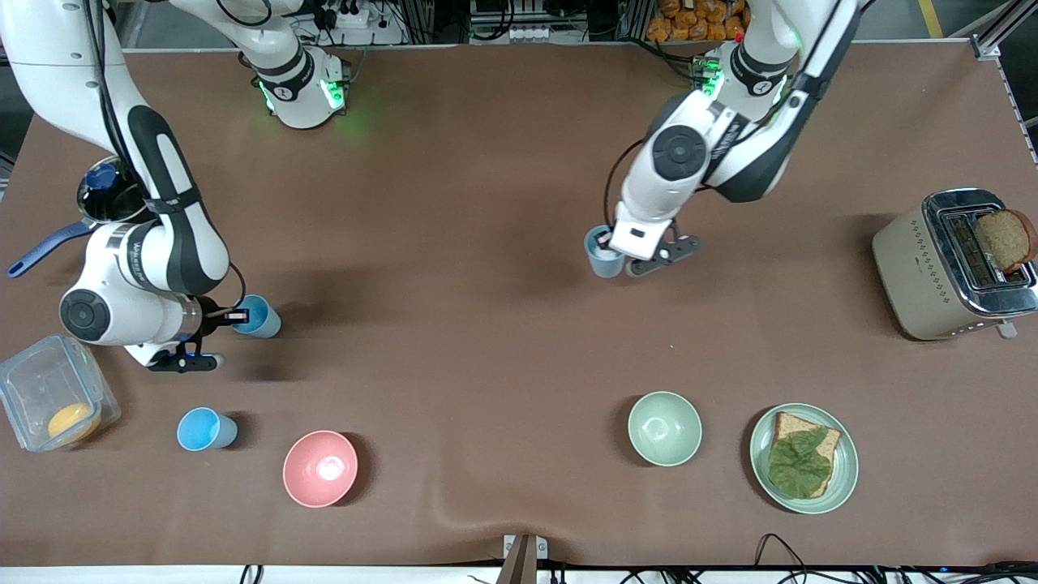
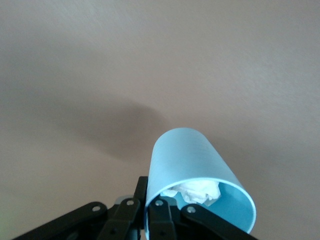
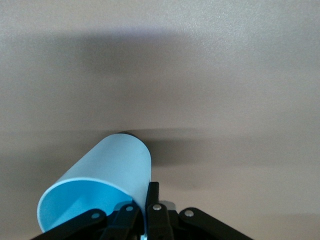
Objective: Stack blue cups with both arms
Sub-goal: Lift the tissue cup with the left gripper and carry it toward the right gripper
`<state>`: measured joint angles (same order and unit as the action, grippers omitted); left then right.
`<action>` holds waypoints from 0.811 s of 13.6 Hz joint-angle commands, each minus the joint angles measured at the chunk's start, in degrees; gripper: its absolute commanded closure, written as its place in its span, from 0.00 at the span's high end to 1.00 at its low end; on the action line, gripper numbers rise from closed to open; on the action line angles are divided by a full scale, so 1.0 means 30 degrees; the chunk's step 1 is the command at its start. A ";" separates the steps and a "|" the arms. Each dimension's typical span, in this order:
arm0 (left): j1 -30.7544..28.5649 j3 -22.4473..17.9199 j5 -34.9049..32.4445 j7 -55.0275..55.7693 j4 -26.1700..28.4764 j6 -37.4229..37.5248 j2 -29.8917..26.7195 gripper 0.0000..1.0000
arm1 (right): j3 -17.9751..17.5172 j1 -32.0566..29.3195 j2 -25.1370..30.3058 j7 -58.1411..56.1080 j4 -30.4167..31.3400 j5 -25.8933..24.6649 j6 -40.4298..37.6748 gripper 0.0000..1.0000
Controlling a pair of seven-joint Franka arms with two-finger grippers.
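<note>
My left gripper is shut on the rim of the grey-blue cup, one finger inside and one outside. It holds the cup above the middle of the table. In the left wrist view the cup has a white patch inside and the gripper pinches its wall. My right gripper is shut on the rim of a sky-blue cup toward the right arm's end. The right wrist view shows that cup in the gripper. A second sky-blue cup stands on the table nearer the front camera.
A pink bowl, a pale green bowl and a plate with bread and lettuce stand near the front edge. A toaster is at the left arm's end. A clear box and a pot are at the right arm's end.
</note>
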<state>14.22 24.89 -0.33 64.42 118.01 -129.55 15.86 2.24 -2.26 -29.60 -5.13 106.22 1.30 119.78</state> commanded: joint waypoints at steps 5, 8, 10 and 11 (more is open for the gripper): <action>0.3693 -0.0209 -0.0037 0.4741 -0.5112 0.0408 0.4288 0.00 | -0.0044 0.0022 0.0493 -0.0049 0.0277 0.0065 -0.0199 0.00; 0.4342 -0.0268 -0.0066 0.5245 -0.6375 0.0408 0.5256 0.00 | -0.0044 0.0022 0.0522 -0.0049 0.0277 0.0065 -0.0229 0.00; 0.4839 -0.0298 -0.0066 0.5245 -0.6554 0.0408 0.5347 0.00 | -0.0044 0.0022 0.0522 -0.0050 0.0277 0.0065 -0.0229 0.00; 0.5102 -0.0269 -0.0124 0.5245 -0.6612 0.0379 0.5347 0.00 | -0.0044 0.0022 0.0522 -0.0078 0.0277 0.0094 -0.0229 0.00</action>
<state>27.69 24.54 -0.33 79.17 100.41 -129.55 31.09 2.19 -2.26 -29.59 -5.12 106.22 1.30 119.76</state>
